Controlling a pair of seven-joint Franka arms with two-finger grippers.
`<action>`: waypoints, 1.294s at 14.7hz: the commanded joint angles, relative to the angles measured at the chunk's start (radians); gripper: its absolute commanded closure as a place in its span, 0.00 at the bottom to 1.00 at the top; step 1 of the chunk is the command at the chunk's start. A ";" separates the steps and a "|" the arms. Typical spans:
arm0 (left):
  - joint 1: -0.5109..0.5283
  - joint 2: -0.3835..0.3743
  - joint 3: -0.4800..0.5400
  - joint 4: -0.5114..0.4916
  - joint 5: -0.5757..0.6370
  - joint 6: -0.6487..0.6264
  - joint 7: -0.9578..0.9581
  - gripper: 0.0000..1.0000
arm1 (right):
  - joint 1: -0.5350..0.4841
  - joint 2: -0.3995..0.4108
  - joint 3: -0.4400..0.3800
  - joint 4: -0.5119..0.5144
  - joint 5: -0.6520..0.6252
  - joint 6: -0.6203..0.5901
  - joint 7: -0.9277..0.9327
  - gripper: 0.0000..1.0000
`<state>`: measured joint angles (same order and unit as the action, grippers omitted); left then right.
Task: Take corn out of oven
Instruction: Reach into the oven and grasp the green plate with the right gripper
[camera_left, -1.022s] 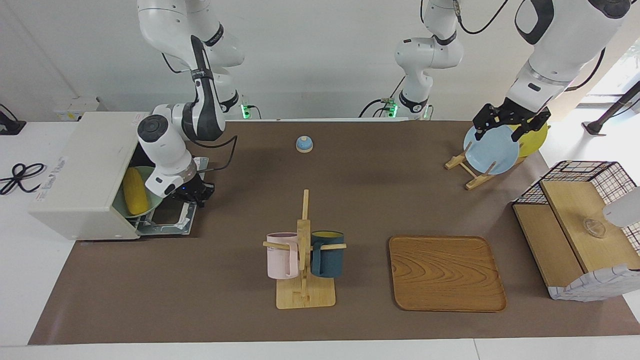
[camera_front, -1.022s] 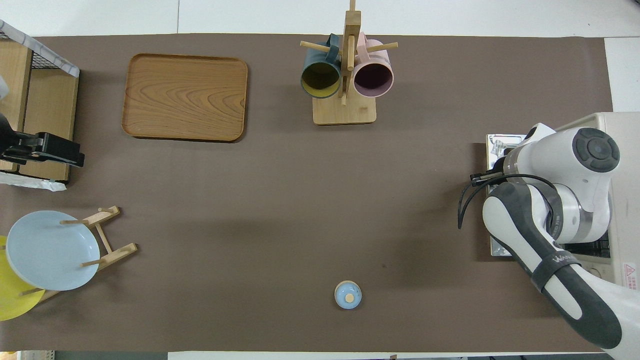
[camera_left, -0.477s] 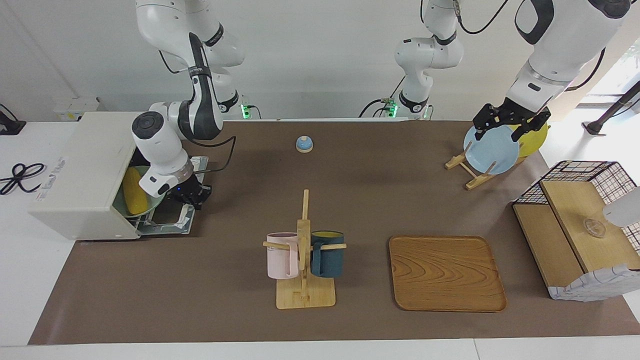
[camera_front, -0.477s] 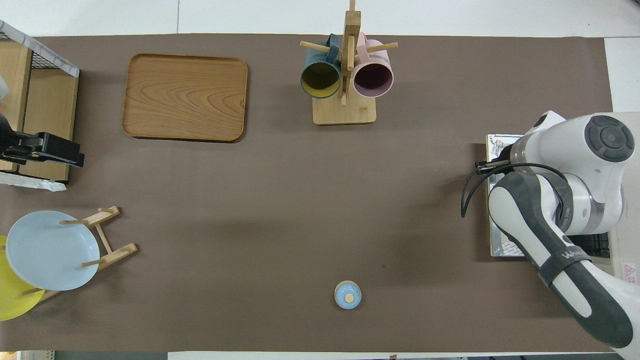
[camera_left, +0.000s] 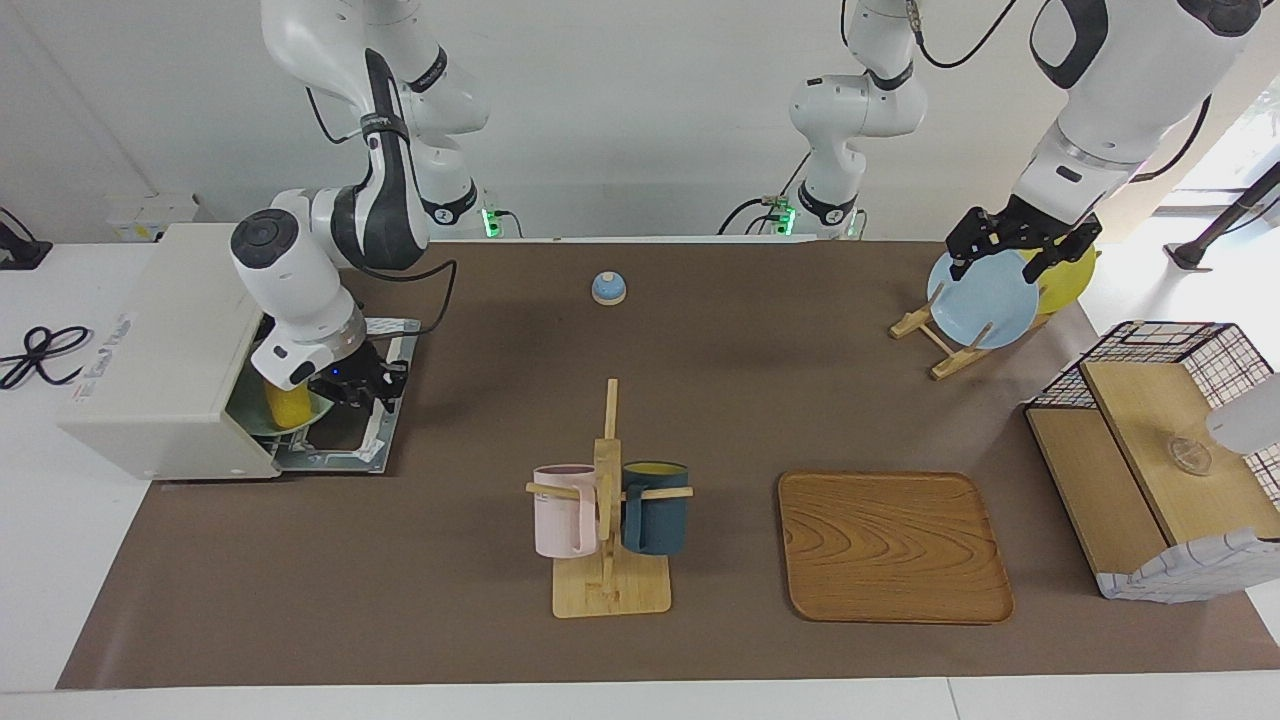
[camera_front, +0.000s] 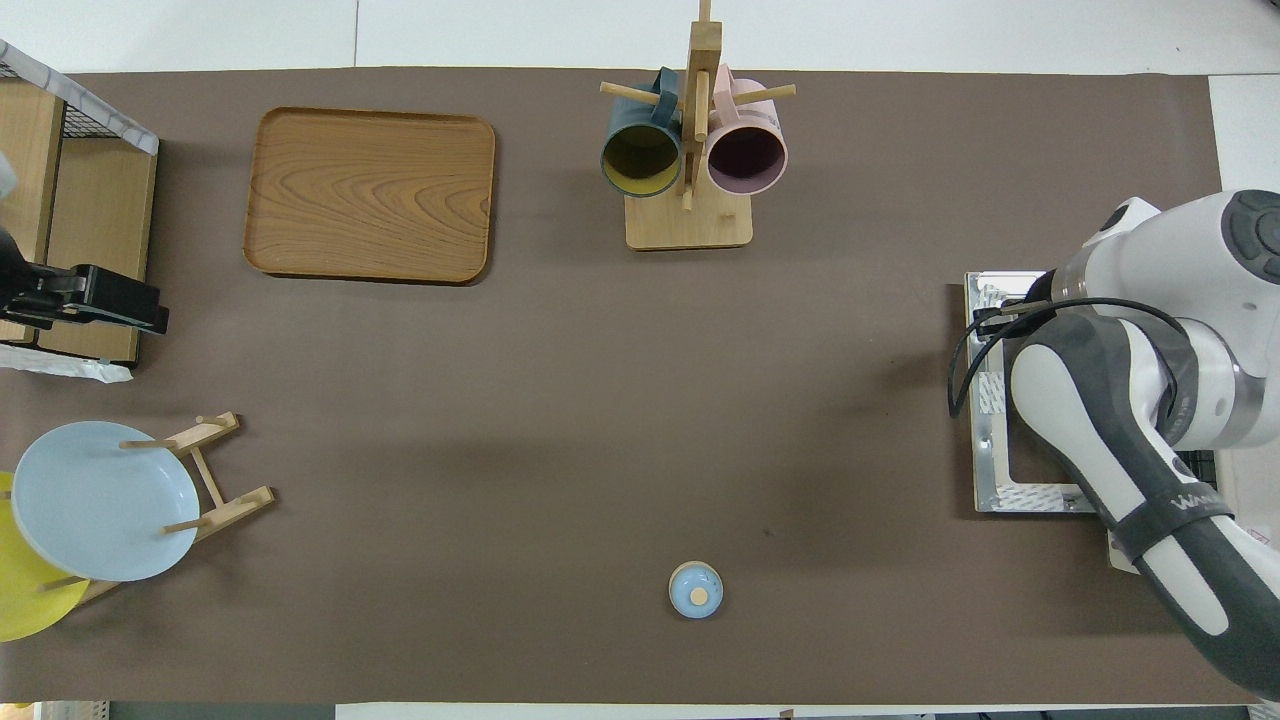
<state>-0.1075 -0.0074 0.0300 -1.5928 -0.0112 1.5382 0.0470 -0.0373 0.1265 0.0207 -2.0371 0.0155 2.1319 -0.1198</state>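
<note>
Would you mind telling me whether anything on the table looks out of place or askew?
Nothing looks spilled or damaged. The one unusual sight is the corn lying on a green plate inside the open oven, partly hidden by the right tool.

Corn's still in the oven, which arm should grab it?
Right. The right gripper is already at the oven mouth beside the corn; the left gripper waits by the wooden shelf at the table's other end.

Right arm folded low, wrist bent down, right gripper (camera_left: 352, 388) angled downward. Left arm raised and waiting, left gripper (camera_left: 1012, 244) pointing down, fingers spread.
</note>
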 joint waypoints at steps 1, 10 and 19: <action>0.005 -0.022 -0.001 -0.022 0.010 0.008 0.007 0.00 | -0.036 -0.021 -0.004 0.066 -0.005 -0.115 -0.065 0.68; 0.005 -0.022 -0.001 -0.022 0.010 0.008 0.007 0.00 | -0.089 -0.061 -0.001 -0.026 -0.002 -0.089 -0.094 0.67; 0.005 -0.022 -0.001 -0.022 0.010 0.008 0.007 0.00 | -0.081 -0.071 0.001 -0.048 -0.003 -0.078 -0.097 0.64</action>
<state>-0.1075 -0.0074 0.0300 -1.5928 -0.0112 1.5382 0.0469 -0.1194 0.0782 0.0173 -2.0639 0.0142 2.0421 -0.2207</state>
